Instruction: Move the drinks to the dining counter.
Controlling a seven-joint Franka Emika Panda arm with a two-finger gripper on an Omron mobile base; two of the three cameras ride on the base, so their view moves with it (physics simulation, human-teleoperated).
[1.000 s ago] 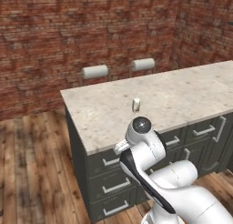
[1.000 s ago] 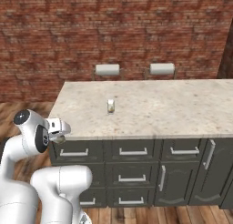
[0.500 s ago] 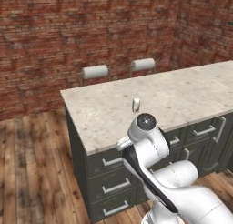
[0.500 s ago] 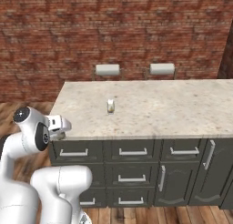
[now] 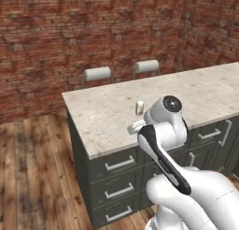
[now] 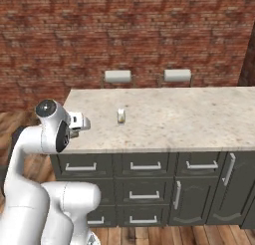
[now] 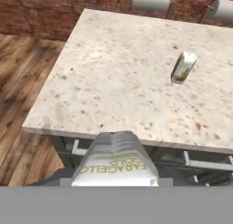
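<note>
Pale cream with a green band, the carton (image 7: 116,166) sits clamped in my pincer (image 7: 116,182), just short of the table (image 7: 113,91) edge. Step in hand: delivery of this second drink. One carton (image 7: 183,67) already stands on the stone top. Next move: carry forward over the top, lower, release upright.

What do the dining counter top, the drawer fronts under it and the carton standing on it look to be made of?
Dining counter top: pale speckled stone, probably granite or similar, fairly matte; fine brown flecks show in the hand view.
Drawer fronts: dark grey painted panels, likely wood, with silver bar handles that look like metal.
Carton on the counter: pale cream with a yellowish-green lower band, smooth; presumably coated cardboard, though the render leaves that open.
</note>
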